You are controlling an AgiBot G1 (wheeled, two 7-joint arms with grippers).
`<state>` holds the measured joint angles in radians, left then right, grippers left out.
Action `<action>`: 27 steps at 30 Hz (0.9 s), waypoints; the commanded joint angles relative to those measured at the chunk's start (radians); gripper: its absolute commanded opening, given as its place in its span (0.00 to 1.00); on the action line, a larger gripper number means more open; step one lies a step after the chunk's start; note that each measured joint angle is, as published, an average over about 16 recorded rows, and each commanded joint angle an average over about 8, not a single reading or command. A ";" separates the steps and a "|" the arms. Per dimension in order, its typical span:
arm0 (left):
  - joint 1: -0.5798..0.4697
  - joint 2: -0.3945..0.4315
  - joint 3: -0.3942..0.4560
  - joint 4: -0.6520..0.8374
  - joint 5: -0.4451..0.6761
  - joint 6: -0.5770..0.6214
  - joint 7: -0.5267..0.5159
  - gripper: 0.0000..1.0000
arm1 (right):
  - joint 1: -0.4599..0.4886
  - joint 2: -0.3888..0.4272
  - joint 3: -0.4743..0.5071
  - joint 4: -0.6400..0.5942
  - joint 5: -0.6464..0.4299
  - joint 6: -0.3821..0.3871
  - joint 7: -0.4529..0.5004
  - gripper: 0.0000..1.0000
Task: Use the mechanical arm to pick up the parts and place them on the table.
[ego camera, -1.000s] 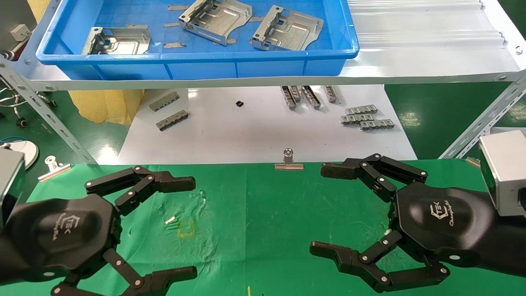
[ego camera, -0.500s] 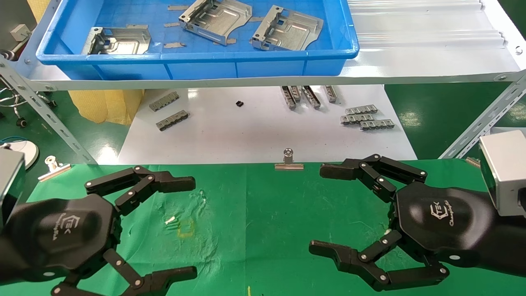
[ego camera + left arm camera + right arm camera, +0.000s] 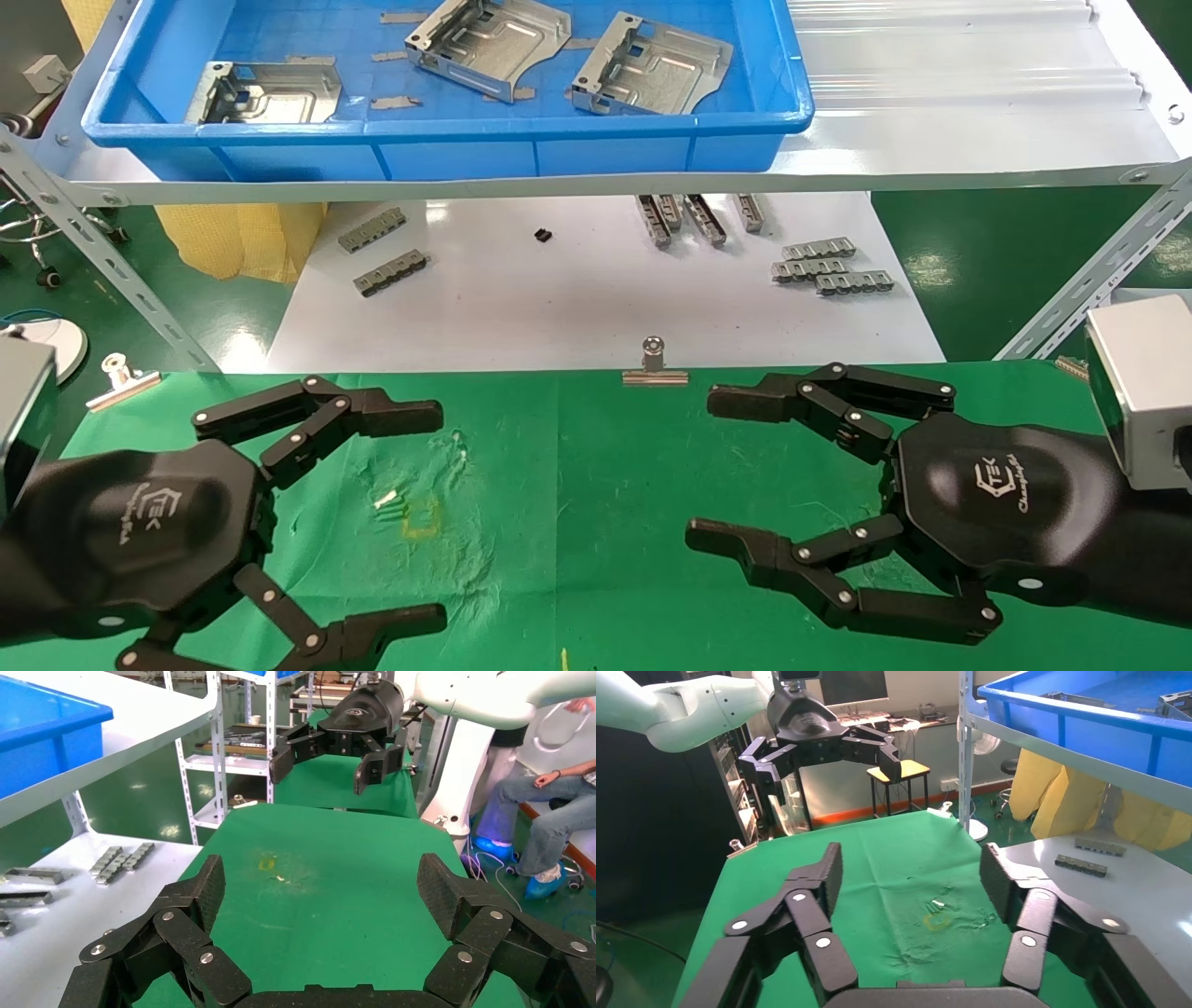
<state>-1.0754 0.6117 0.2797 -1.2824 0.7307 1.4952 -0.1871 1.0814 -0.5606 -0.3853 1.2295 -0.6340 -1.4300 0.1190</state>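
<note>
Both pincers hovered high over the green surface [image 3: 596,522], each spread wide and holding nothing. The left pincer [image 3: 424,508] sat at the near left, the right pincer [image 3: 722,471] at the near right, fingertips facing inward, with a broad open strip of cloth between them. A small yellow square mark [image 3: 421,515] lay on the cloth just beside the left pincer's tips. The three parts [image 3: 489,47] lay in the blue tray [image 3: 447,130] on the raised shelf, well apart from both pincers: one near the tray's left front corner, two side by side toward the middle and right. Thin grey strips [image 3: 396,102] were scattered between them. The tray's front wall sat close to the shelf edge. Below the shelf, a white sheet [image 3: 577,308] carried small grey slotted bars [image 3: 829,266], clustered left and right, with its near part bare. A metal clip [image 3: 655,365] gripped the far edge of the cloth, centred between the pincers; another clip [image 3: 119,377] sat at the far left corner.
</note>
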 commanded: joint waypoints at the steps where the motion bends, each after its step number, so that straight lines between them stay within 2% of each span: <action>1: 0.000 0.000 0.000 0.000 0.000 0.000 0.000 1.00 | 0.000 0.000 0.000 0.000 0.000 0.000 0.000 0.00; 12: -0.002 0.000 0.000 0.000 0.000 0.000 0.000 1.00 | 0.000 0.000 0.000 0.000 0.000 0.000 0.000 0.00; 16: -0.036 0.010 0.004 0.009 0.013 -0.005 -0.006 1.00 | 0.000 0.000 0.000 0.000 0.000 0.000 0.000 0.00; 19: -0.114 0.037 0.017 0.045 0.053 -0.019 -0.012 1.00 | 0.000 0.000 0.000 0.000 0.000 0.000 0.000 0.00; 22: -0.235 0.089 0.042 0.124 0.125 -0.040 -0.011 1.00 | 0.000 0.000 0.000 0.000 0.000 0.000 0.000 0.00; 27: -0.477 0.220 0.101 0.366 0.270 -0.089 0.027 1.00 | 0.000 0.000 0.000 0.000 0.000 0.000 0.000 0.00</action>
<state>-1.5438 0.8417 0.3786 -0.8928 1.0029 1.3660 -0.1499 1.0814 -0.5606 -0.3854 1.2295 -0.6340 -1.4300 0.1190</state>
